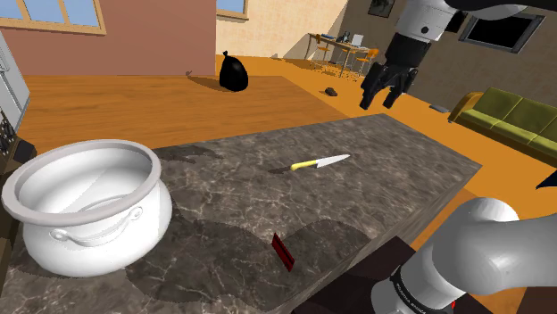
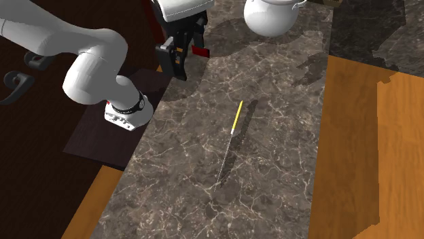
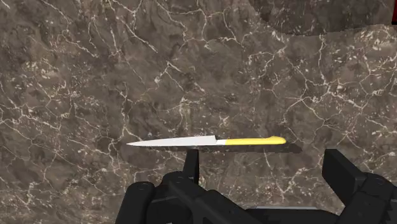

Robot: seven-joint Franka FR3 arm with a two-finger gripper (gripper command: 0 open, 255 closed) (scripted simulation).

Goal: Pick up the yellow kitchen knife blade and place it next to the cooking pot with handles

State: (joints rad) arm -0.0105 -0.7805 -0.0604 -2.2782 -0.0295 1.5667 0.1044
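Knife, yellow handle, pale blade: recorded lying flat on the dark marbled counter, towards its far side in the shoulder view, well apart from the white two-handled pot at that view's left. A small dark red item was noted on the counter nearer the front edge. Hazards judged: the knife was seen lengthwise along the line on which the jaws would close, and slightly ahead of them rather than between them. A straight descent would therefore likely have been spent on the blade tip and handle end, or on bare counter, and a turn of the wrist was thought needed first. Being thin and flat, the piece could be skidded aside or pinched poorly, and the counter struck. Pose: the arm was reached out, with the jaws held high above the counter, pointed downward, spread wide and empty.
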